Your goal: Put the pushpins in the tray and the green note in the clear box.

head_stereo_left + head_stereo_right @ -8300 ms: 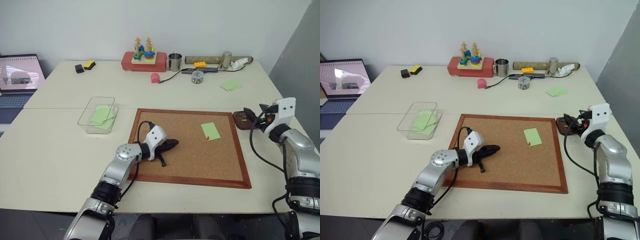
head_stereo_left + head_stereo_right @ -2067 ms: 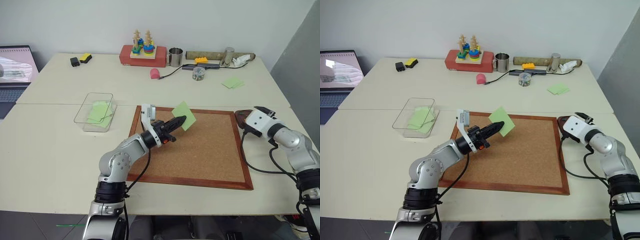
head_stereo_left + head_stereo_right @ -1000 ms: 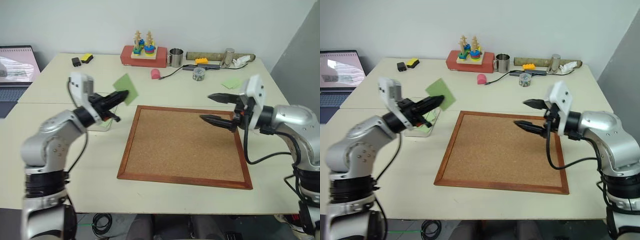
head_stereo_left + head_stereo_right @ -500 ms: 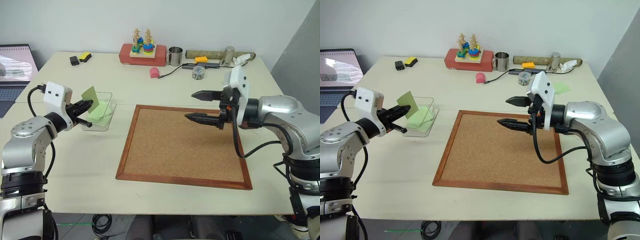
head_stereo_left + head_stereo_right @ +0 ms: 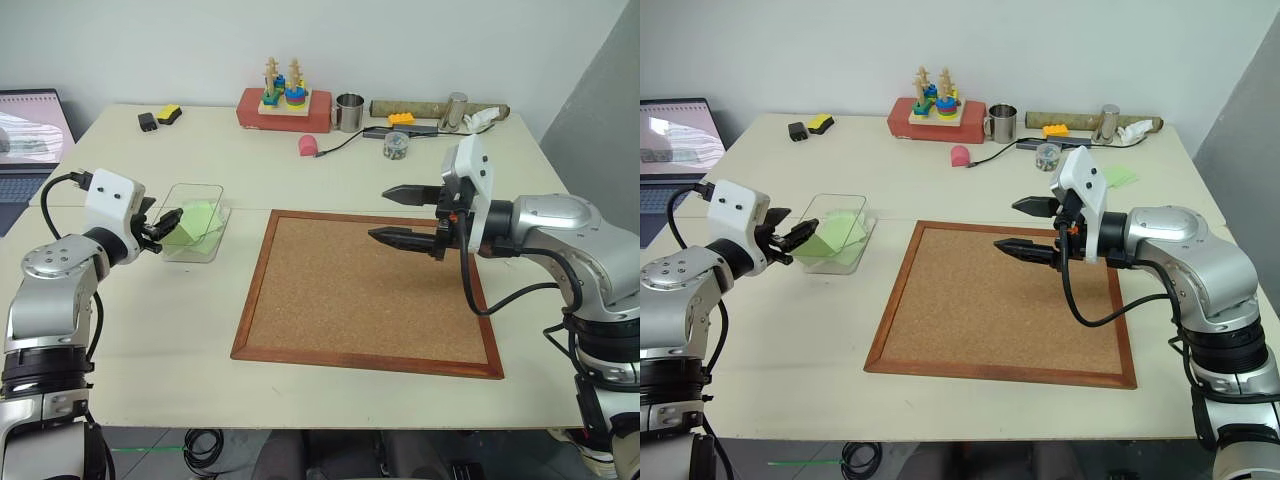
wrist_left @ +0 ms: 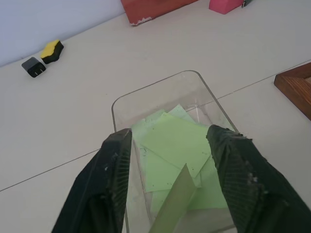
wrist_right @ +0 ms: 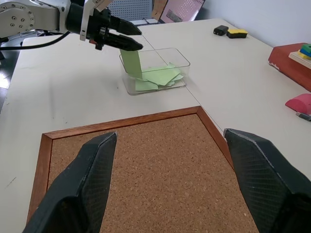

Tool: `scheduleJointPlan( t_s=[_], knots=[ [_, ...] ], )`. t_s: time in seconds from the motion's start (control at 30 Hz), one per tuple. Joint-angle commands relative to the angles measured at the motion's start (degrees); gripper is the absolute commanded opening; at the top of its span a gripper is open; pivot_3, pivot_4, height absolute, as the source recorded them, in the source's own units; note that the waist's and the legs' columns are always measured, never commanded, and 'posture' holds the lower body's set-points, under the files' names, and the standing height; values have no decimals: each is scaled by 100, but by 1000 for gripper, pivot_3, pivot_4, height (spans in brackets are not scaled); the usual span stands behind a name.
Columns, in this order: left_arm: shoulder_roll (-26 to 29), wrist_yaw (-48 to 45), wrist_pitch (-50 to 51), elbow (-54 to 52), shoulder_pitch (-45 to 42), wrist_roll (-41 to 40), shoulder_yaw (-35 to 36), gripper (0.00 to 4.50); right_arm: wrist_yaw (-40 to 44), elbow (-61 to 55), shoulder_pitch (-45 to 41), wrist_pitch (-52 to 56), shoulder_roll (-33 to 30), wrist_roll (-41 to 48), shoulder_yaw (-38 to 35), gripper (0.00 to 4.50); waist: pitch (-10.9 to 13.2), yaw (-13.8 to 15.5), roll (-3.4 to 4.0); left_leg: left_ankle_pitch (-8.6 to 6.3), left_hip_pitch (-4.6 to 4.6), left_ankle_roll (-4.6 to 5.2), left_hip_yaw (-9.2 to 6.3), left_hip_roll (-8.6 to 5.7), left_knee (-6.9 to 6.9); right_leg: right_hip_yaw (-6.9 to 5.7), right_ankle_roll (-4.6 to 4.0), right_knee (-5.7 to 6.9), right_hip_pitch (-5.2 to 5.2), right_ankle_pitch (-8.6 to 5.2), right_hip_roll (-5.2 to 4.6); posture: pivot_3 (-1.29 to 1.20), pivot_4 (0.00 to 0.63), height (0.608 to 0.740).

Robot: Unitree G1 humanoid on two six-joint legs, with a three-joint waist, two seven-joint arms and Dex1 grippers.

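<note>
The clear box (image 5: 197,187) stands on the table to the left of the corkboard, with several pale green slips lying in it. My left gripper (image 5: 165,222) hovers at the box's near end, fingers open. The green note (image 6: 175,204) stands on edge between the spread fingers (image 6: 116,160) and touches neither; its lower part hangs into the box (image 7: 130,62). My right gripper (image 5: 382,214) hangs open and empty above the corkboard's far right part. The tray and the pushpins are hidden.
A wood-framed corkboard (image 5: 370,290) fills the table's middle. Along the back stand a red base with stacking rings (image 5: 285,105), a metal cup (image 5: 349,112), a small pin jar (image 5: 395,147) and a pink object (image 5: 309,146). A laptop (image 5: 30,130) sits far left.
My left gripper rose, carried the green note leftward to the clear box and opened; the note has slipped down from the fingers into the box's near end. The right arm has risen and moved leftward over the corkboard.
</note>
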Motion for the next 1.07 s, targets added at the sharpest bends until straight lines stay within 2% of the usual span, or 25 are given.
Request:
scheduleJointPlan(
  t_s=[0.03, 0.13, 0.23, 0.43, 0.63, 0.83, 0.93, 1.07],
  knots=[
    [103, 27, -128, -129, -96, 75, 91, 3401, -16, -160, -40, -25, -52, 78, -166, 3698, 0, 1, 0, 0, 0, 0, 0, 0, 0, 0, 0, 0, 0, 0, 0, 0, 150, 740],
    [65, -84, -45, -285, -132, -122, 194, 4059, 10, -133, -21, -93, -104, 30, -196, 3698, 0, 1, 0, 0, 0, 0, 0, 1, 0, 0, 0, 0, 0, 0, 0, 0, 150, 740],
    [200, -564, 82, -657, -27, -397, 155, 4486, 105, -128, 100, -247, -247, -28, -284, 3698, 0, 6, 0, 0, -1, 0, 0, 0, 0, 0, 0, 0, 0, 0, 0, 0, 150, 740],
    [712, -1674, 167, -1728, 496, -665, -87, 4486, 439, -257, 631, -483, -850, 36, -645, 3698, 1, 0, -3, 0, -2, 0, 5, 1, -3, 3, 0, -5, -1, 0, -2, 0, 150, 740],
    [1089, -2412, 467, -2605, 891, -1092, -17, 4486, 1103, -380, 1728, -428, -1966, 160, -1474, 3698, 2, 15, -3, 0, -1, 0, 5, 3, -1, 5, 0, -4, 0, -1, -2, 0, 150, 740],
    [1427, -2904, 604, -2649, 1305, -1298, 187, 4486, 1863, 351, 2915, -1228, -3026, -461, -2470, 3698, 3, -14, -3, -1, 10, 1, 21, 2, -1, 13, -1, -3, 4, -3, 0, 0, 150, 740],
    [1546, -3002, 496, -2582, 1554, -1203, 282, 4486, 2135, 685, 3265, -1563, -3248, -643, -2800, 3698, 3, -44, -3, 0, 18, 2, 34, 10, -1, 16, -7, -3, 4, -9, 5, 0, 150, 740],
    [1488, -2999, 406, -2473, 1744, -1238, 447, 4486, 2258, 996, 3486, -1916, -3309, -842, -2891, 3698, 3, -47, -2, 0, 21, 2, 35, 13, 0, 17, -1, -1, 6, -15, 7, 0, 150, 740]
  ],
)
